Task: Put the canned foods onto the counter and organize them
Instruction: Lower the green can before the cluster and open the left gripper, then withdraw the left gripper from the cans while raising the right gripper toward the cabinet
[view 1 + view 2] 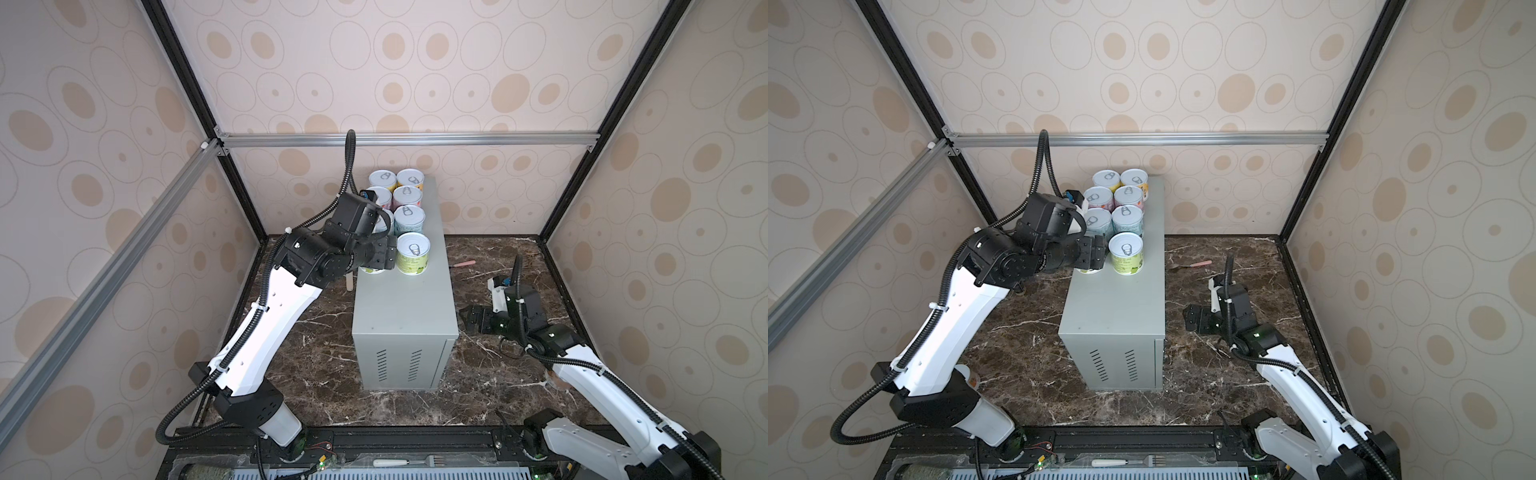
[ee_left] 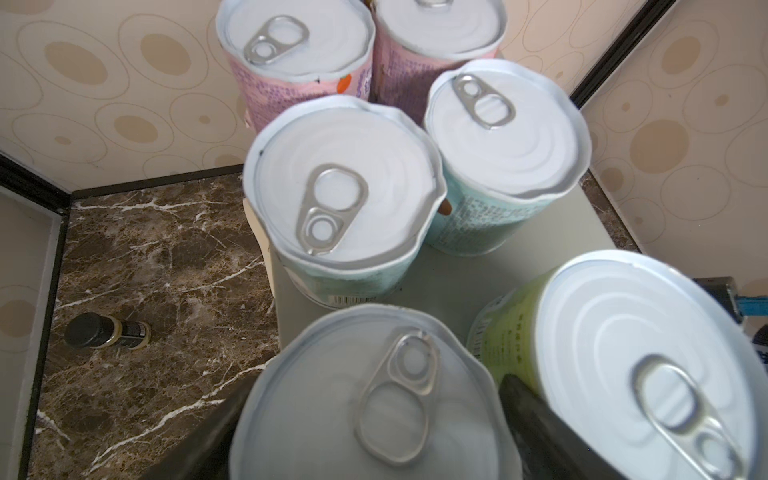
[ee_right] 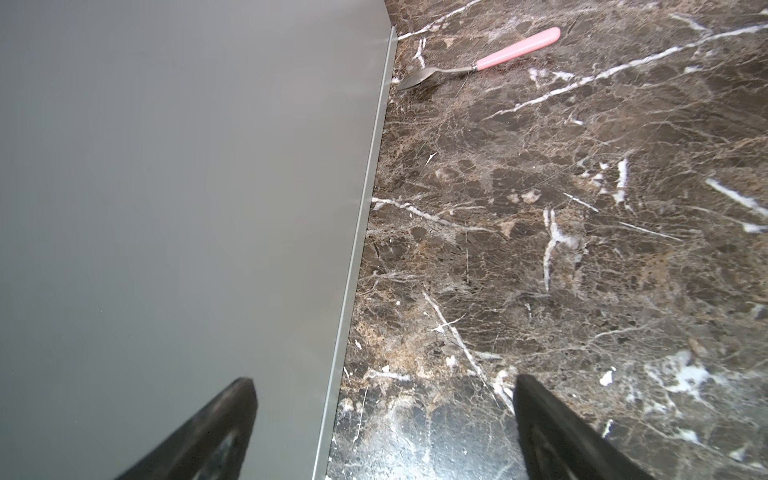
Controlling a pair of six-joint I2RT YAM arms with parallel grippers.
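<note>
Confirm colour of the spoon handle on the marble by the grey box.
The spoon handle is plain pink; clearest in the right wrist view.

Beige wallpaper printed with tan ovals and thin rings covers the three walls [image 1: 415, 62]. Black corner posts [image 1: 183, 75] and a silver aluminium rail [image 1: 407, 139] frame them. The tabletop [image 1: 498, 395] is dark brown marble with white veins, softly and evenly lit, with a glossy sheen.

I work in a lab booth dressed like a kitchen: patterned wallpaper panels [image 1: 415, 62] sit in a bare aluminium frame [image 1: 407, 139], a brown marble surface [image 1: 498, 374] lies below, and a black mounting rail [image 1: 415, 438] with exposed wiring [image 1: 320, 449] fronts it.
</note>
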